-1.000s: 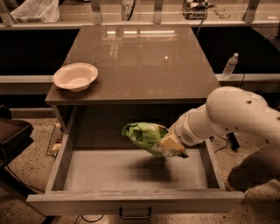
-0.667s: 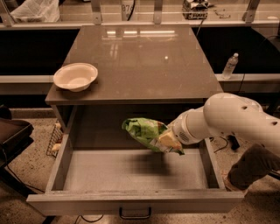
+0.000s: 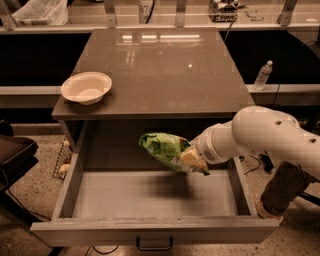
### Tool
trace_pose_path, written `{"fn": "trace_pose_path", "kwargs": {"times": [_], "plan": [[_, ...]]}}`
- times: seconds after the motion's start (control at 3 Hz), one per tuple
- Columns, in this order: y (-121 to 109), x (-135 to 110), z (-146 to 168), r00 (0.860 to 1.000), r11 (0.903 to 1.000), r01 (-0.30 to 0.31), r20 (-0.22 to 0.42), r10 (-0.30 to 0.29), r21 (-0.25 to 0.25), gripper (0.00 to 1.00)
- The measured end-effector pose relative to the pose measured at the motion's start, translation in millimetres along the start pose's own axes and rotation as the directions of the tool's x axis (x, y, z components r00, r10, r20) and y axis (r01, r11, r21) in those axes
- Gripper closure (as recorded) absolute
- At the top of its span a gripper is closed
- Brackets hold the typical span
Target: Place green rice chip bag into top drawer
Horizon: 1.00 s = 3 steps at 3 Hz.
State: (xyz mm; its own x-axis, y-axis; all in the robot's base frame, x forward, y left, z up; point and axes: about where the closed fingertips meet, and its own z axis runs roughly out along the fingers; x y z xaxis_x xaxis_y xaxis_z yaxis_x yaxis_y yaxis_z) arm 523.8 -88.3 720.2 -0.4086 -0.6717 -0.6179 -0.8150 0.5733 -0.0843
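Against the frame one second ago, we find the gripper (image 3: pixel 194 161) barely shifted. It is letting go of the green rice chip bag (image 3: pixel 164 149), which hangs tilted above the floor of the open top drawer (image 3: pixel 150 197). A white bowl (image 3: pixel 86 87) sits on the table (image 3: pixel 165 65), well apart.

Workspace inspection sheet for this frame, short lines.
Surface: glossy brown tabletop, white bowl at its front left corner.
Job's things: green rice chip bag in the air over the open top drawer, not yet inside.
Clutter: only the bowl.
Grippers: gripper at the bag's right end, opening to release it, above the drawer.
Cables: dark cable hanging off the back shelf.
Surroundings: water bottle on right ledge; plastic bag back left.
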Motion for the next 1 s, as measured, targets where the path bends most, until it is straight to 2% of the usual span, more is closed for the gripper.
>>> {"fn": "trace_pose_path", "kwargs": {"times": [0.33, 0.67, 1.0], "plan": [[0.8, -1.0, -0.2, 1.000, 1.0000, 0.003, 0.000, -0.003, 0.000, 0.39], [2.0, -2.4, -0.5, 1.000, 1.0000, 0.007, 0.000, -0.007, 0.000, 0.07], [2.5, -3.0, -0.7, 1.000, 1.0000, 0.008, 0.000, -0.008, 0.000, 0.00]]}}
